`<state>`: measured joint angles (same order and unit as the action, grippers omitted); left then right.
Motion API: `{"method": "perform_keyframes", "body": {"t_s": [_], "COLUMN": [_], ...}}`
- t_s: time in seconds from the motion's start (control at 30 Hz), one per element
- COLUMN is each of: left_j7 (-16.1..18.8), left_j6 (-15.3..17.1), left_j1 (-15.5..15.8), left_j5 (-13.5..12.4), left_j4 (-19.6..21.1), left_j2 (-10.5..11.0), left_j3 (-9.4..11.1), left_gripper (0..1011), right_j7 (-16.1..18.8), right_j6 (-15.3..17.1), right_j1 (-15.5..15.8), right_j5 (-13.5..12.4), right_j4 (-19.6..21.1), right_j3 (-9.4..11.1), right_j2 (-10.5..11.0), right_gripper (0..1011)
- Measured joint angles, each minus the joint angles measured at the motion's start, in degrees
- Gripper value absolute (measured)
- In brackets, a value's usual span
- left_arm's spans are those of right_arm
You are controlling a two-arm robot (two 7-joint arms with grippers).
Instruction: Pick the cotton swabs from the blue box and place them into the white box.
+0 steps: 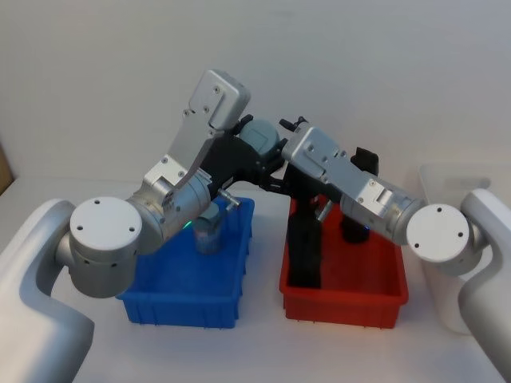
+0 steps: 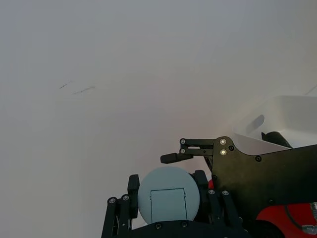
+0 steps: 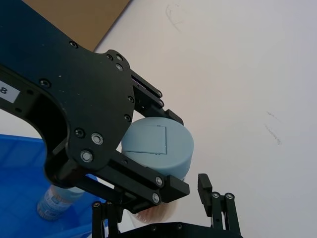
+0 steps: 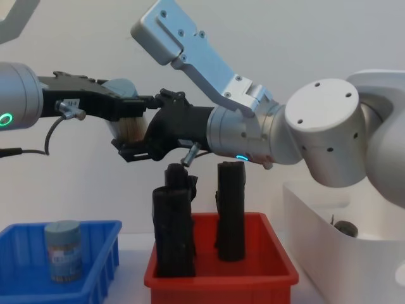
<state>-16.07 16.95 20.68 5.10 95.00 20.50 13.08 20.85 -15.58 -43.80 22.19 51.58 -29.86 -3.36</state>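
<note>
Gripping one tub of cotton swabs (image 4: 130, 120) in mid-air, the left gripper (image 4: 126, 107) is clenching its sides above the gap between the blue box (image 1: 209, 297) and red bin (image 1: 351, 302), while the right gripper (image 4: 136, 145) is flanking it, fingers spread. Another tub (image 1: 208, 233) is standing in the blue box; the white box (image 4: 329, 221) is sitting at far right.

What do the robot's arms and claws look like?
Both arms are silver-grey metal with fat round joints, flat screwed end caps and small glowing ring lights, green on the left arm and blue on the right. The left claw and right claw are black, built from thin bars dotted with silver screws. A thin black cable hangs by the left wrist.
</note>
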Motion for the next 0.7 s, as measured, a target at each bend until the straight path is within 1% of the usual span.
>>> {"method": "perform_keyframes", "body": {"t_s": [0.07,0.1,0.17,0.23,0.27,0.33,0.37,0.43,0.7], "left_j7": [-0.03,-0.04,-0.06,-0.09,-0.1,-0.1,-0.1,-0.1,-0.1], "left_j6": [0.04,0.05,0.08,0.12,0.14,0.15,0.15,0.16,0.16], "left_j1": [-0.01,-0.01,-0.02,-0.03,-0.03,-0.02,-0.02,-0.03,-0.02], "left_j5": [-0.04,-0.05,-0.06,-0.08,-0.09,-0.11,-0.11,-0.13,-0.17], "left_j4": [0.01,0.02,0.02,0.04,0.05,0.08,0.08,0.08,0.09], "left_j2": [0.01,0.01,0.02,0.03,0.03,0.03,0.03,0.03,0.03], "left_j3": [0.0,0.0,0.0,0.0,0.0,-0.01,-0.01,-0.01,-0.01], "left_gripper": [691,691,691,691,691,691,691,692,692], "right_j7": [-0.1,-0.13,-0.2,-0.3,-0.34,-0.35,-0.36,-0.39,-0.47], "right_j6": [-0.09,-0.12,-0.18,-0.25,-0.29,-0.34,-0.36,-0.41,-0.51], "right_j1": [-0.15,-0.17,-0.25,-0.33,-0.38,-0.44,-0.45,-0.49,-0.63], "right_j5": [-0.02,-0.02,-0.03,-0.04,-0.04,-0.04,-0.04,-0.04,-0.05], "right_j4": [-0.2,-0.24,-0.34,-0.47,-0.54,-0.62,-0.65,-0.73,-0.92], "right_j3": [0.01,0.01,0.02,0.04,0.05,0.04,0.05,0.05,0.06], "right_j2": [-0.06,-0.08,-0.12,-0.16,-0.18,-0.21,-0.22,-0.25,-0.3], "right_gripper": [893,893,845,776,761,681,664,649,649]}}
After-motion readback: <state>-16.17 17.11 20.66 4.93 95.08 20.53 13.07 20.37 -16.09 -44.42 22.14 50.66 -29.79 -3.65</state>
